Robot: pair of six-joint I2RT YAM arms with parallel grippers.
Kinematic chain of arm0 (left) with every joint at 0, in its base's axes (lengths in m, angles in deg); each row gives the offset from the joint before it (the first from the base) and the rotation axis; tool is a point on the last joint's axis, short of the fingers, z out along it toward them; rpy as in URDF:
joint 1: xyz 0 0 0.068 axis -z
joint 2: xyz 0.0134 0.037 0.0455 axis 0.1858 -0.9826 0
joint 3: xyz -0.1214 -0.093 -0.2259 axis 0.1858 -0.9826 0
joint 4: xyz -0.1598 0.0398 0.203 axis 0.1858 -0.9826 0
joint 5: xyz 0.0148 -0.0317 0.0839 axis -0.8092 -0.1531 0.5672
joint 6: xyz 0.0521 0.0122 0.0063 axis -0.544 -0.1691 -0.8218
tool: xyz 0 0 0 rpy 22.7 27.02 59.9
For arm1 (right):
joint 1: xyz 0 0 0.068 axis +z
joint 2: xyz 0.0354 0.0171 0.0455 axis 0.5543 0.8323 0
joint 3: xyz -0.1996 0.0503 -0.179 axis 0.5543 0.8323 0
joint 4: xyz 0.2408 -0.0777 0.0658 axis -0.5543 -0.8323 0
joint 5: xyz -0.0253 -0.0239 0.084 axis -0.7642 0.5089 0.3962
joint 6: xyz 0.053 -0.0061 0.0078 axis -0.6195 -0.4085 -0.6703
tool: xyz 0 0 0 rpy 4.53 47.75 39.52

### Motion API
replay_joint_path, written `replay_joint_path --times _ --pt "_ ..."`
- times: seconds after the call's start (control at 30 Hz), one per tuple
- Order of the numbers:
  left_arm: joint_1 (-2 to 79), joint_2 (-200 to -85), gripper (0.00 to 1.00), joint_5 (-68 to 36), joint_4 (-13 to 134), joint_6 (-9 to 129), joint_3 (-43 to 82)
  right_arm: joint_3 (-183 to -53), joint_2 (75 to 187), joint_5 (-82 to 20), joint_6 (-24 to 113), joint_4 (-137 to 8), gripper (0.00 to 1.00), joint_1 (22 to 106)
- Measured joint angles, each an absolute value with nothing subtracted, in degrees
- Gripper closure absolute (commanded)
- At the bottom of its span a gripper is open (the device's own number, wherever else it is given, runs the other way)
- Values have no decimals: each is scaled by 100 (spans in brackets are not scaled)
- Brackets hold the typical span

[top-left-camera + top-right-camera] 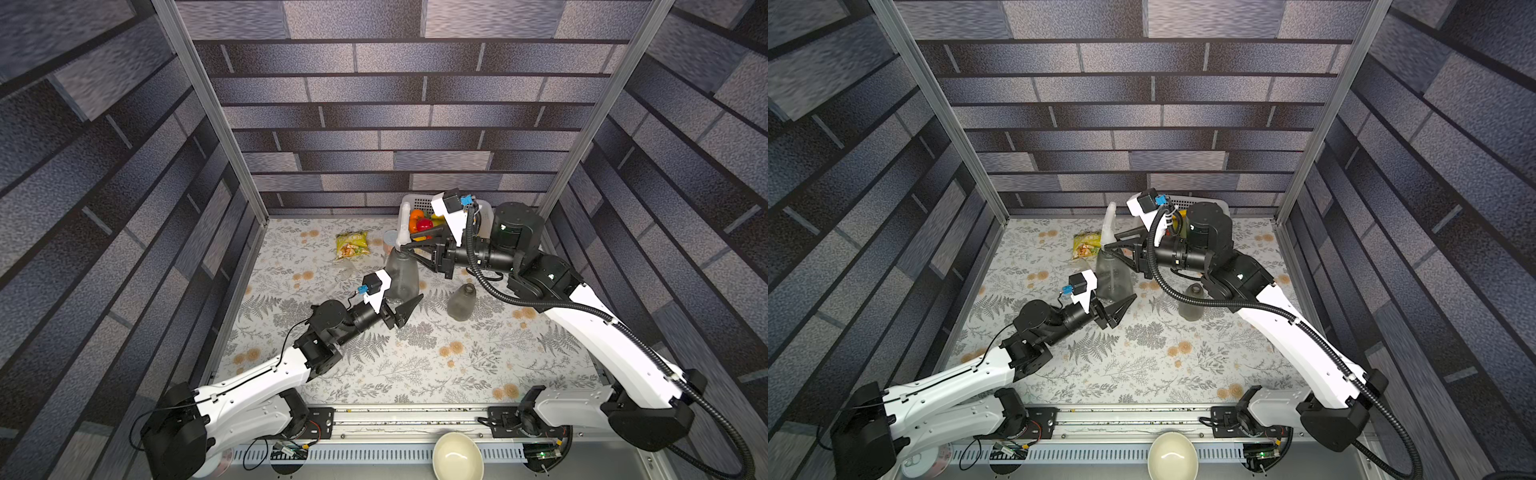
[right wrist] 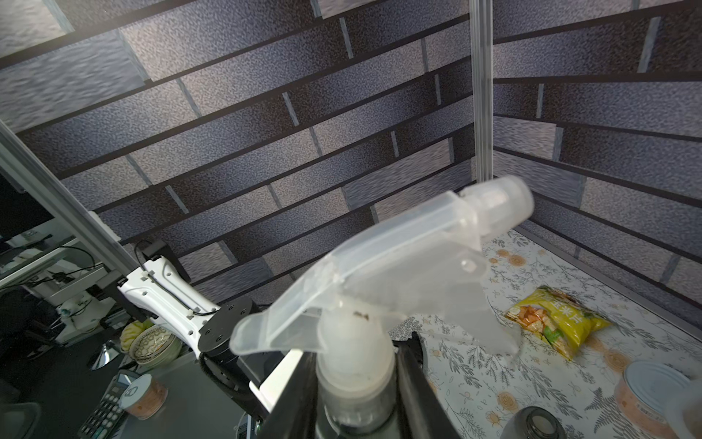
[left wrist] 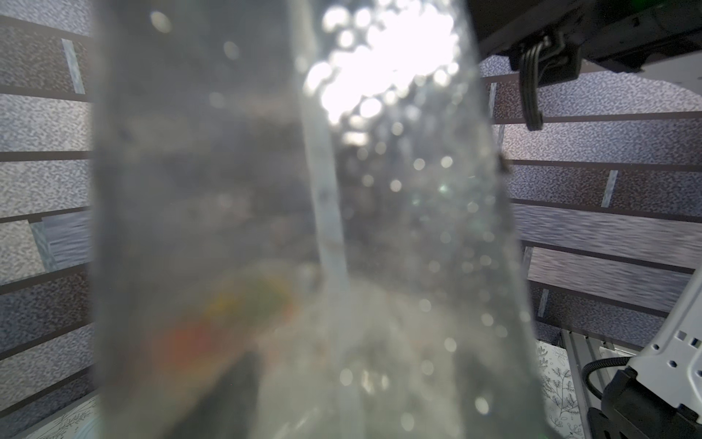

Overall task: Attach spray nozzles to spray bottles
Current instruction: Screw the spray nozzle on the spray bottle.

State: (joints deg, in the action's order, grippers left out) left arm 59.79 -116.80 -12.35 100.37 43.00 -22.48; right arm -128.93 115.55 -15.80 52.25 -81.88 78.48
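The left fingers (image 1: 409,305) clasp the lower body of an upright grey bottle (image 1: 400,270), far middle of the counter (image 1: 415,365). The right fingers (image 2: 412,384) pinch the collar of the clear spray head (image 2: 380,273) on its neck. Another bottle (image 1: 461,301) stands open-necked nearby, right.

The yellow snack bag (image 2: 558,323) has dark characters printed across its front, too blurred to read. Near the snack bag, the tin can (image 2: 642,399) wears a printed band, also unreadable. Well apart from the snack bag, a small jar (image 2: 142,395) shows a round mark on its lid, and a calculator (image 2: 105,408) lies just beside it. Its key signs are too small to make out.
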Motion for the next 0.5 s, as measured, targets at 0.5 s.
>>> replay_joint_path --times 0.5 --pt "5990 -12120 43 -433 9910 4327 -1924 -11901 11507 -6594 6006 -6448 77 9662"
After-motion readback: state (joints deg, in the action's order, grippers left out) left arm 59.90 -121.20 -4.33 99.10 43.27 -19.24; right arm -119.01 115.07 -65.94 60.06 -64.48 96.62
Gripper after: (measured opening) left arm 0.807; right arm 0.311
